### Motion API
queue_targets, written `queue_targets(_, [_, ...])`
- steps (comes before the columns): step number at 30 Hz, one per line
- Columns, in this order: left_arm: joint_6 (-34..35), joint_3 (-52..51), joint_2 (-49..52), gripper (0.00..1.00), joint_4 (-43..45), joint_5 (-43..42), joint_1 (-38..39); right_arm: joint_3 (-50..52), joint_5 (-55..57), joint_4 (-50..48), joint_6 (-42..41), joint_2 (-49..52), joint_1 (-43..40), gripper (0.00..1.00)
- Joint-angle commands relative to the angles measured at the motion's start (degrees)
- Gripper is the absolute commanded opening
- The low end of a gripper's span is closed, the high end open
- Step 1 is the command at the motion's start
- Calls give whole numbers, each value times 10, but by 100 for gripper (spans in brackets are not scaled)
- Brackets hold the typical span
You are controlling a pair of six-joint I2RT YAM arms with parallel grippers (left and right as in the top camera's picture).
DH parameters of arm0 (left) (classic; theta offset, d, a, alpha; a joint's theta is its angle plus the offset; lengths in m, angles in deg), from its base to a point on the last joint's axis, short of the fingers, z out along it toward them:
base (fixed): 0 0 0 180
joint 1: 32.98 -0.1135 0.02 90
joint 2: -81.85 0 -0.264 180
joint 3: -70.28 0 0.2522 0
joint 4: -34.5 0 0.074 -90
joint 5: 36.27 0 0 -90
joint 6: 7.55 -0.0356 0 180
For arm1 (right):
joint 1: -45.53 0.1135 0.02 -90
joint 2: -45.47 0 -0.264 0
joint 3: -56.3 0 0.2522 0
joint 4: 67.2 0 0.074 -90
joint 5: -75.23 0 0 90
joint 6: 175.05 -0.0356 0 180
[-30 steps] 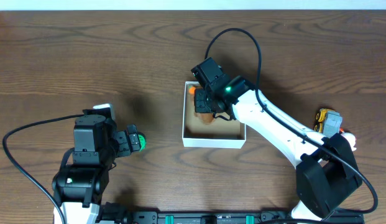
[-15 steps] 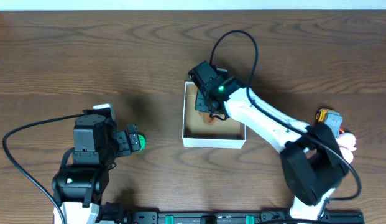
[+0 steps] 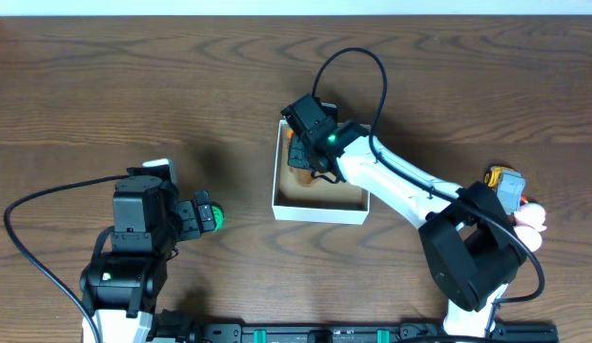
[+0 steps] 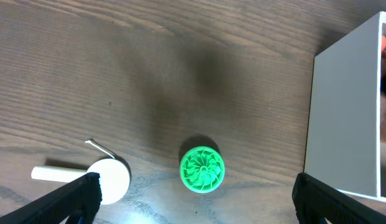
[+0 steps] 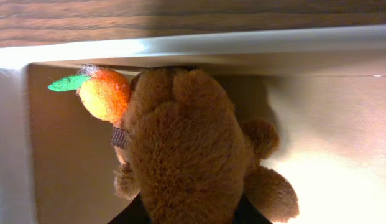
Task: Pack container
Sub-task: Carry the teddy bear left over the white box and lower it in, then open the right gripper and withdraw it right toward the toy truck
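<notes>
Sitting in container (image 5: 180, 46), teddy (image 5: 180, 155), tag (image 5: 120, 137) unreadable

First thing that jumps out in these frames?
A brown plush bear with an orange plush fruit fills a corner of the white cardboard box, held by the right gripper. A bright green ribbed disc lies on the dark wood table before the open left gripper.

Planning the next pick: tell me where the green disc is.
Overhead, the green disc lies on the table, left of the container, beside the left arm.

The container (image 3: 319, 211) is white, the bear (image 5: 180, 162) brown
</notes>
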Motion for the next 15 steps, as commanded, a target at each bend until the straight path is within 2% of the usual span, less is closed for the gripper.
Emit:
queue_targets(1, [-3,13,0,98,-2,-6,-2,-1,-1,-4,-2,9,12,32])
queue_targets(7, [-3,13,0,98,-2,-6,-2,-1,-10,-4,-2,9,13,62])
queue_targets(15, [-3,13,0,98,-2,-6,-2,-1,-13,-4,0,9,13,63])
